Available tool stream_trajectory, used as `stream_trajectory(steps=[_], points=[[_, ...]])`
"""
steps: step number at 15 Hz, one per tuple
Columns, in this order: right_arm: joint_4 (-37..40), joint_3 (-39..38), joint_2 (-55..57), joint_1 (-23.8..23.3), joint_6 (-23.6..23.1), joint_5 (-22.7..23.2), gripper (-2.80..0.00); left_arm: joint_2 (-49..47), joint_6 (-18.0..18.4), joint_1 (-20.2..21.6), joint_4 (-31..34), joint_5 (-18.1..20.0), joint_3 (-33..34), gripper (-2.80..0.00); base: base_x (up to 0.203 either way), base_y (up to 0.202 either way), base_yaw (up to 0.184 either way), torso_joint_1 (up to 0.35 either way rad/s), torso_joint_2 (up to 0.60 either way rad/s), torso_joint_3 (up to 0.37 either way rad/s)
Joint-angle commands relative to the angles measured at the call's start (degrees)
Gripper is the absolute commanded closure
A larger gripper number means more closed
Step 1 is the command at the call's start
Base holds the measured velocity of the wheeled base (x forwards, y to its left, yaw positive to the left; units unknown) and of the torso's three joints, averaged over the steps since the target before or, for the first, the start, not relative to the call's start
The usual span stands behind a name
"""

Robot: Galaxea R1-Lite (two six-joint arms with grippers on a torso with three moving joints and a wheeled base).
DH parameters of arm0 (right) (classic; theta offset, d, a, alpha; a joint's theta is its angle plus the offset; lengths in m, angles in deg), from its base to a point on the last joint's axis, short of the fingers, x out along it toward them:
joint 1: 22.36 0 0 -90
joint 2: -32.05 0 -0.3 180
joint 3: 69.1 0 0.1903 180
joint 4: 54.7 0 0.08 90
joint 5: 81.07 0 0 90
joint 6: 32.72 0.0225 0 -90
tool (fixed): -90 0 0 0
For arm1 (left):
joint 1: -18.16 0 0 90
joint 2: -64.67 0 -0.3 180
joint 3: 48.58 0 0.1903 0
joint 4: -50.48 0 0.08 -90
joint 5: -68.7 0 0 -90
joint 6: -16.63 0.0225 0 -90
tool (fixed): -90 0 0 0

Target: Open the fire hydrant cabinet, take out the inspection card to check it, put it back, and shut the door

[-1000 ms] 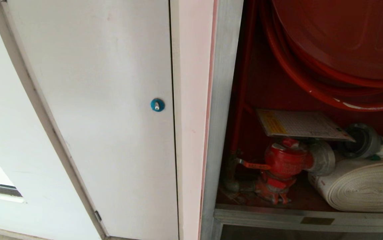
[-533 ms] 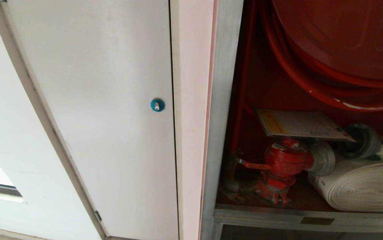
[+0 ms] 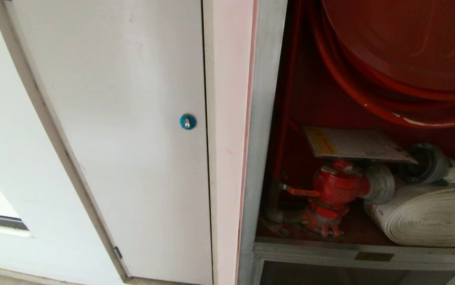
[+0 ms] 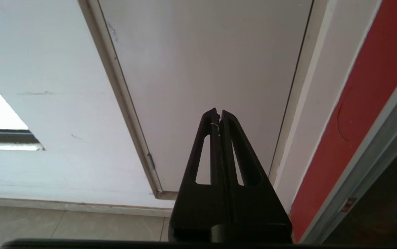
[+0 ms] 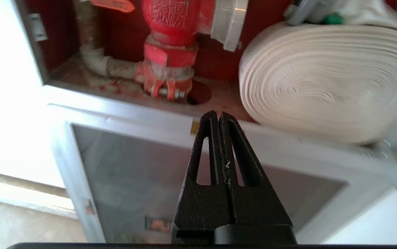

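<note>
My head camera shows the fire hydrant cabinet (image 3: 265,130) open at 3 o'clock, red interior exposed; I can see its lower glass door below the opening. The inspection card (image 3: 356,144) lies tilted on top of the red hydrant valve (image 3: 336,186), roughly 4 o'clock in the frame, inside the cabinet. A rolled white fire hose (image 3: 429,215) sits just right of the valve, touching its silver coupling (image 3: 381,184). The red hose reel (image 3: 401,47) fills the 1 o'clock corner. A white door (image 3: 124,138) with a blue round lock (image 3: 187,122) takes up the 9 o'clock half.

Neither arm shows in the head view. My left claw (image 4: 219,116) is clenched, empty, fingers pressed together, pointing at the lower part of the white door near the floor tiles (image 4: 63,224). My right claw (image 5: 218,117) is also clenched, nothing in it, aimed at the cabinet's silver sill (image 5: 143,112) below the valve and hose roll, above a lower tinted glass panel (image 5: 143,176). It is not touching anything that I can see.
</note>
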Motion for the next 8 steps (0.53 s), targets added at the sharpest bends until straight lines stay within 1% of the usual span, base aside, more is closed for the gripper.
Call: stream_trajectory(steps=[1,8], points=[[0.00,0.00,-0.01,-0.01,-0.01,0.00,0.00,-0.06,-0.01,-0.01,-0.03,0.02,0.03,0.00,-0.183,0.000,0.005,0.000,0.01,0.005],[0.00,0.01,-0.01,-0.01,0.07,-0.08,0.00,-0.06,0.08,0.03,0.02,0.02,-0.03,0.00,-0.194,0.000,0.002,-0.001,0.00,0.002]])
